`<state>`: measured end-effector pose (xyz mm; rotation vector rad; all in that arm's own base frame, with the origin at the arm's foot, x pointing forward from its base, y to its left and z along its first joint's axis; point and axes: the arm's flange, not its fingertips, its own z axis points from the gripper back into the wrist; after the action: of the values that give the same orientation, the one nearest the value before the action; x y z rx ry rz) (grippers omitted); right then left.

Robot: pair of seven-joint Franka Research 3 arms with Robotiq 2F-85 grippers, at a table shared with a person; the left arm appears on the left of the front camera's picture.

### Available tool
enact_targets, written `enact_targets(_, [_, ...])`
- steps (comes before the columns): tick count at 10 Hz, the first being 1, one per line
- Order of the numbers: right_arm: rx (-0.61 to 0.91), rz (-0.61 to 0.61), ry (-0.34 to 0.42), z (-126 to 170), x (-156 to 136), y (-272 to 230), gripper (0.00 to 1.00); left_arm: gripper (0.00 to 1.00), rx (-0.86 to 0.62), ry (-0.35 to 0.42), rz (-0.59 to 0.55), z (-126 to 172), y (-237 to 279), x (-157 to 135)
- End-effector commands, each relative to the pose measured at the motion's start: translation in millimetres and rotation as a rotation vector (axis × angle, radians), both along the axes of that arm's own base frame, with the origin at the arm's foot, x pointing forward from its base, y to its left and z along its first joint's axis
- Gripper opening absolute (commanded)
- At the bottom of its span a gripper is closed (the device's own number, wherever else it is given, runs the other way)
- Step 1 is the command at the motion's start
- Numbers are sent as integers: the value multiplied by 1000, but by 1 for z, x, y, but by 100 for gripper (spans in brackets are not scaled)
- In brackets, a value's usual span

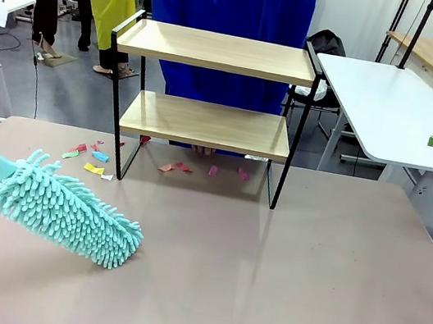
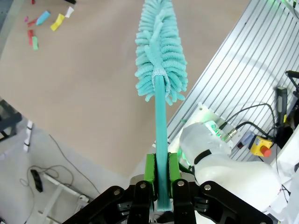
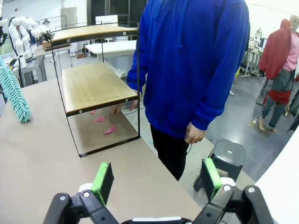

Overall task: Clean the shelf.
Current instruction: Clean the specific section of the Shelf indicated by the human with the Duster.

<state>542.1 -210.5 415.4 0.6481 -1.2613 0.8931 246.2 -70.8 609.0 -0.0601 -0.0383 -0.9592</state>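
Item: the shelf (image 1: pixel 218 51), a small two-tier rack with two light wooden boards in a thin black metal frame with raised side rails. It stands upright at the far middle of the beige table (image 1: pixel 286 290). Both boards are bare.

Item: the duster (image 1: pixel 63 211), a teal chenille microfibre head on a flat teal handle. It is slanted low over the near-left part of the table, well apart from the shelf. I cannot tell whether the head touches the surface.

Item: the left gripper (image 2: pixel 161 170), black with green pads. Its jaws pinch the duster's handle near its end.

Item: the right gripper (image 3: pixel 157 179). Its jaws are spread wide with nothing between them, and it is raised at the right side, well clear of the shelf.

Item: coloured paper scraps (image 1: pixel 94 156) in yellow, blue, green and red. They are scattered on the table beside the shelf's left front leg. More pink scraps (image 1: pixel 213 171) lie under the lower board.

Item: a person in a blue hooded top (image 3: pixel 191 60), standing at the far side just behind the shelf.

Item: a black stool (image 3: pixel 224 158) on the floor beside the person.
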Motion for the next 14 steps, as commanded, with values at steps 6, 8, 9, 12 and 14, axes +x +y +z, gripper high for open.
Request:
enact_targets(6, [0, -1, -4, 2, -1, 1, 100, 14, -6, 5, -6, 0, 0, -2])
enact_targets(8, [0, -1, -4, 2, -1, 1, 100, 14, -6, 5, -6, 0, 0, -2])
enact_targets(9, [0, -1, -4, 2, -1, 1, 100, 14, -6, 5, -6, 0, 0, -2])
enact_targets(12, [0, -1, -4, 2, -1, 1, 100, 14, -6, 5, -6, 0, 0, -2])
enact_targets(14, [0, -1, -4, 2, -1, 1, 100, 14, -6, 5, -6, 0, 0, -2])
